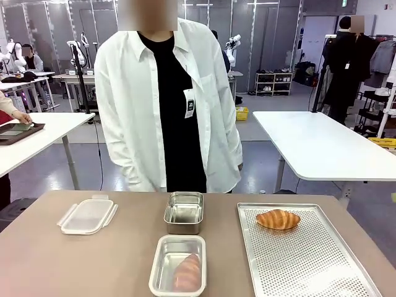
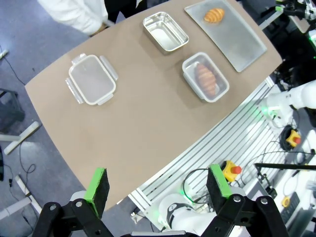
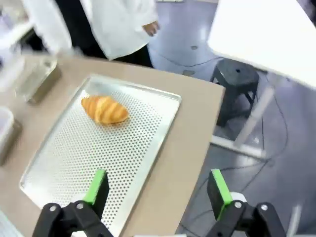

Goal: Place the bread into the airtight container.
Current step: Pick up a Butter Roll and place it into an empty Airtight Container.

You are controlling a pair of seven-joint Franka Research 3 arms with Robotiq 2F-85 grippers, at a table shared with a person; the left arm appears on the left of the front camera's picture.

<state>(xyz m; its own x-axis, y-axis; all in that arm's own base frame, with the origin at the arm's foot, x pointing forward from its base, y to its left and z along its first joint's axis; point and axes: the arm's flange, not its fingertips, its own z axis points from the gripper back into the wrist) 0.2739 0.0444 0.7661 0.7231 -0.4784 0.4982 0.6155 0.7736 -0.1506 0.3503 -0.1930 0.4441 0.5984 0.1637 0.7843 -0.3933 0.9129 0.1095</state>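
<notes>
On your brown table [image 1: 111,260] the croissant [image 1: 278,219] lies on the perforated tray [image 1: 309,260], long axis left to right; left gripper [image 2: 158,181] and right gripper [image 3: 157,186] both spread, empty.

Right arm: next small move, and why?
Probably lower the right gripper toward the croissant on the perforated tray. Its jaws stand open and empty, well above the tray. That croissant lies loose in the open, and the far steel container is empty.
</notes>
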